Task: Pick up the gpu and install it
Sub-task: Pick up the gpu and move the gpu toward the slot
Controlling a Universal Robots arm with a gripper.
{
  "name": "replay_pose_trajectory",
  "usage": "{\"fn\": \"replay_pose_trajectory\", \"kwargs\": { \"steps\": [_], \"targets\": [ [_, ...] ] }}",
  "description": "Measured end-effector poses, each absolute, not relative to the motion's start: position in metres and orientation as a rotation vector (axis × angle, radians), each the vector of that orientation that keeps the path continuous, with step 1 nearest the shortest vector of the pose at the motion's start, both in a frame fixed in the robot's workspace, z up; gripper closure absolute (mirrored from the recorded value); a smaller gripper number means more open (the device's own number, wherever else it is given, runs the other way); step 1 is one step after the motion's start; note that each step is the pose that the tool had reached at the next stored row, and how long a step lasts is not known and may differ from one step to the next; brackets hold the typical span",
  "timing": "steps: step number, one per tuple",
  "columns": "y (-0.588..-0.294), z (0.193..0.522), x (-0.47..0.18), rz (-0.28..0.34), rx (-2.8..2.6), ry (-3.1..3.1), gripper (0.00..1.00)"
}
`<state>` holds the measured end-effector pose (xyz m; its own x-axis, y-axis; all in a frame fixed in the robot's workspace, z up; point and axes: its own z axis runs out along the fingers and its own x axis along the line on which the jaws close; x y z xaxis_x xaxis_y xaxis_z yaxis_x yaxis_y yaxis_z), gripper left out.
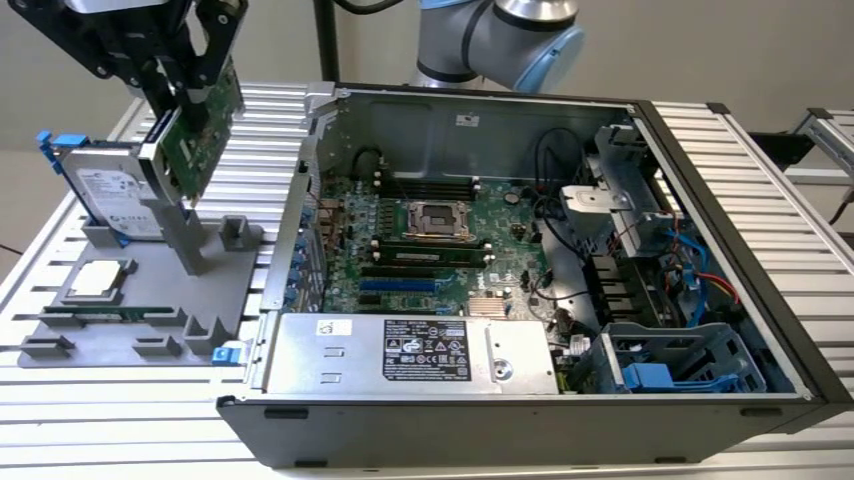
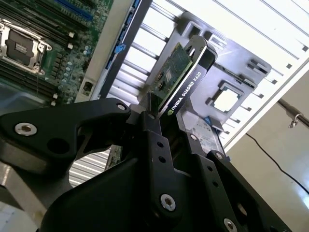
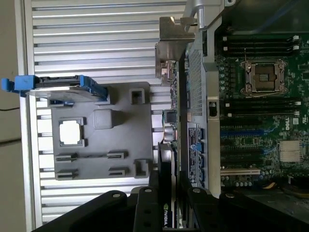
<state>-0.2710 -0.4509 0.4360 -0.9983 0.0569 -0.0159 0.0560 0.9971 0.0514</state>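
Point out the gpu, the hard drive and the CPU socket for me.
gpu (image 1: pixel 211 122), exterior view, green board face.
hard drive (image 1: pixel 110 192), exterior view, silver labelled face.
CPU socket (image 1: pixel 434 218), exterior view, middle of its metal frame.

Open computer case (image 1: pixel 534 445) on slatted table (image 1: pixel 120 425); grey holder tray (image 1: pixel 154 288) beside it, hard drive (image 1: pixel 107 195) upright, CPU chip (image 1: pixel 96 281) flat.

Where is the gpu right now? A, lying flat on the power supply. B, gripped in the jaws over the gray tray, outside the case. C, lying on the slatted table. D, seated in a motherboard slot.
B: in the exterior view the jaws are shut on the gpu, holding it over the gray tray, at that view's left of the open case.
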Motion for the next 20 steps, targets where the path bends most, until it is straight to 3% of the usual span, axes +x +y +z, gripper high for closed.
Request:
{"fn": "replay_pose_trajectory", "kwargs": {
  "steps": [20],
  "targets": [
    [-0.451, 0.436, -0.218, 0.080, 0.088, 3.124, 1.00]
  ]
}}
